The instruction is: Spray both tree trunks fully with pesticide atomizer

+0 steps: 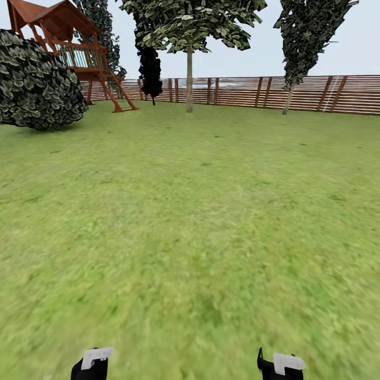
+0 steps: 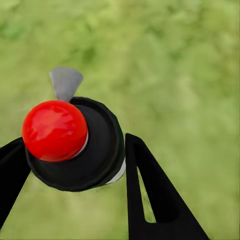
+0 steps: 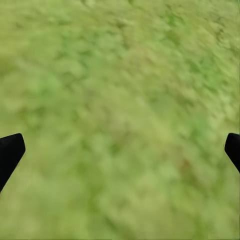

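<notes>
Two pincers low over the lawn (image 1: 190,221): left pincer (image 2: 75,160) closed around the pesticide atomizer (image 2: 70,142), right pincer (image 3: 120,150) spread wide and empty; best driven toward the far tree trunk (image 1: 189,79), nozzle kept level.

the head camera looks forward and down across the wide green lawn (image 1: 190,221) toward the brown slatted wooden fence (image 1: 274,92); both wrist cameras face straight down, close above that same grass.
</notes>
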Robot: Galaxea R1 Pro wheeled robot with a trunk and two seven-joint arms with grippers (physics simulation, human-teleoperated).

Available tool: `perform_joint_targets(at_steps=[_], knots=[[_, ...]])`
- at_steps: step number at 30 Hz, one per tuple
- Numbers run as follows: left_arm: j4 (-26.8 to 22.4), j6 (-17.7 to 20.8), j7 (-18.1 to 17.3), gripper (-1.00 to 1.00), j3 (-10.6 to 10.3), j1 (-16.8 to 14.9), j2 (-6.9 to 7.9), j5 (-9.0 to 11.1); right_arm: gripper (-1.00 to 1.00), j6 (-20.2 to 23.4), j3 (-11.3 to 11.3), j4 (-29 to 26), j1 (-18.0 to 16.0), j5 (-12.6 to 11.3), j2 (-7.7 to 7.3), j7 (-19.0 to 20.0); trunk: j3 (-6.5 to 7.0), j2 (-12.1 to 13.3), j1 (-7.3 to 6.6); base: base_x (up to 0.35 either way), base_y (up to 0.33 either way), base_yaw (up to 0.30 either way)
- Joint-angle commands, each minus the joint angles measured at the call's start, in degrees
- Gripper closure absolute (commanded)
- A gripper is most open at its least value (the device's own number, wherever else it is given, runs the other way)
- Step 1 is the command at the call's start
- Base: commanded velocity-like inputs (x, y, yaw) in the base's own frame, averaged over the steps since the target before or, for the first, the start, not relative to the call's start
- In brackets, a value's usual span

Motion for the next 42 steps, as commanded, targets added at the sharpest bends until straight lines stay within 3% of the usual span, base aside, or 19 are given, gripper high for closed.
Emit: perform_joint_targets(at_steps=[1,42], knots=[[0.0,0.0,0.0,1.0,0.01,-0.03,0.01,0.0,-1.0,0.0,0.0,-0.01,0.0,0.0,-0.01,0.0,0.0,0.0,0.0,0.34,0.0,0.0],[0.0,0.0,0.0,1.0,-0.06,-0.04,-0.12,0.0,-1.0,0.0,0.0,0.0,0.0,0.0,-0.01,0.0,0.0,0.0,0.0,0.34,0.0,0.0]])
